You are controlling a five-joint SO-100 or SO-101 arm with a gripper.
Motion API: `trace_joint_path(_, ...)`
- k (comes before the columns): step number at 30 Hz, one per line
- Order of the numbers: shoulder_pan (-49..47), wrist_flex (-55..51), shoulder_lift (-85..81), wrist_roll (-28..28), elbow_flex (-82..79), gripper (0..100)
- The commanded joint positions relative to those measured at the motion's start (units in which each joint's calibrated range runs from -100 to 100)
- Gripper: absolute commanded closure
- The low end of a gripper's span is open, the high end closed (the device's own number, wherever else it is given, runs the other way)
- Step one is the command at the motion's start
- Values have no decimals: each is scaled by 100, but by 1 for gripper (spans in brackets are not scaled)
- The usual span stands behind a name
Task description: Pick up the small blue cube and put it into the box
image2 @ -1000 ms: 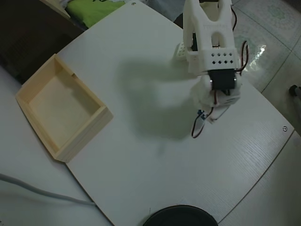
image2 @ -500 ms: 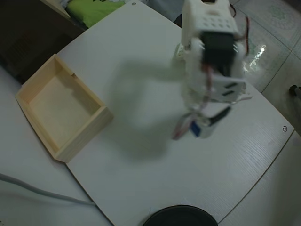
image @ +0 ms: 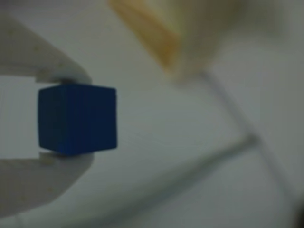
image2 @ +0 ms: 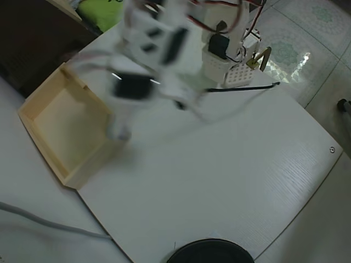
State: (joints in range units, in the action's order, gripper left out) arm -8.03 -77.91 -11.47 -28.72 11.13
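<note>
No writing, label, brand, number or sign can be read in either view. In the wrist view the faces of the small blue cube (image: pixel 77 118) pinched in the gripper (image: pixel 64 116) are plain, and the white fingers (image: pixel 33 52) carry no marks. In the overhead view the arm is blurred, and the box (image2: pixel 46 145) just beside the gripper's tip shows bare pale wood. The table (image2: pixel 219 181) below it is unmarked too.
</note>
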Motion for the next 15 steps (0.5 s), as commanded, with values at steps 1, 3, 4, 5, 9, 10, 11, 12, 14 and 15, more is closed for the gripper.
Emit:
trace_joint_path(1, 696, 714, -37, -66, 253, 92)
trace_joint_path(3, 1043, 1113, 6, -66, 163, 92)
trace_joint_path(4, 1183, 1376, 6, -66, 0, 92)
trace_joint_path(5, 1293, 1657, 6, -66, -181, 92)
trace_joint_path(9, 1684, 2710, 14, -61, -1014, 92)
trace_joint_path(10, 1751, 2965, 14, -56, -1240, 92)
trace_joint_path(11, 1802, 3178, 6, -50, -1466, 92)
trace_joint_path(12, 1832, 3339, 6, -50, -1647, 92)
trace_joint_path(14, 1861, 3551, 6, -40, -1955, 92)
trace_joint_path(15, 1861, 3611, 14, -30, -2100, 92)
